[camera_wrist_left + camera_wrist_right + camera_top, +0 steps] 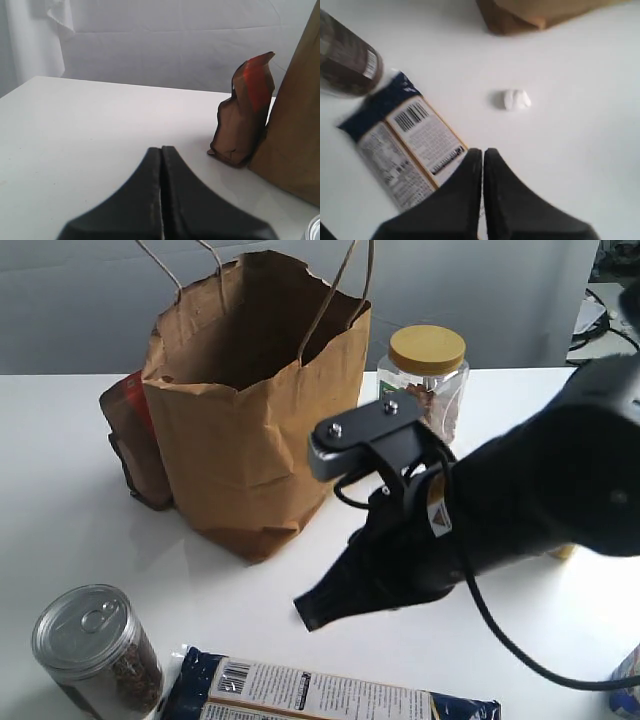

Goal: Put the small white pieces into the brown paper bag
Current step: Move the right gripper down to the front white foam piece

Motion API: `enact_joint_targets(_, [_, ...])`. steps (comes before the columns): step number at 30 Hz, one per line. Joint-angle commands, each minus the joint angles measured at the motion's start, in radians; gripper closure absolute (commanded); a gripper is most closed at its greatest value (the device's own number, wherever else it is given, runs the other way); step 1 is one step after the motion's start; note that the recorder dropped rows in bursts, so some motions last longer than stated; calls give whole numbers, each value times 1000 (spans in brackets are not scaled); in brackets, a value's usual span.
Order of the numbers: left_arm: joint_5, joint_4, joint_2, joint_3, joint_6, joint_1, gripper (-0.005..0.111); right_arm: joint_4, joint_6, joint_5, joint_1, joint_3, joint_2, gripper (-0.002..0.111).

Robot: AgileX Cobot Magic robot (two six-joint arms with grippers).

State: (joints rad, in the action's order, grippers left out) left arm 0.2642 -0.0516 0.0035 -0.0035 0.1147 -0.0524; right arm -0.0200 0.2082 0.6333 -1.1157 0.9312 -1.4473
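Jaws on the right gripper (482, 151) are pinched together on nothing, left gripper (161, 150) same. One small white piece (516, 99) sits loose on the desk (580, 150) just ahead, near the brown paper bag (250, 410). Can't see what's inside the bag, so I'd say at least this one's still to go.

The brown paper bag (245, 430) stands upright on the white counter (60, 500), mouth open, its sides creased and its thin string handles rising above the rim. One small white piece (516, 99), a lumpy chunk, lies on the counter near the bag's base, not touching it
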Motion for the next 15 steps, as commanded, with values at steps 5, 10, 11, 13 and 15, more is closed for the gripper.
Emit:
enact_joint_targets(5, [-5, 8, -3, 4, 6, 7, 107, 86, 88, -89, 2, -37, -102, 69])
enact_joint_targets(10, [-5, 8, -3, 4, 6, 7, 107, 86, 88, -161, 2, -37, -188, 61])
enact_joint_targets(11, [-5, 8, -3, 4, 6, 7, 107, 86, 88, -179, 2, -37, -205, 60])
enact_joint_targets(13, [-5, 8, -3, 4, 6, 7, 107, 86, 88, -218, 2, -37, -236, 60])
enact_joint_targets(15, [-5, 8, -3, 4, 6, 7, 107, 86, 88, -266, 2, -37, -265, 60])
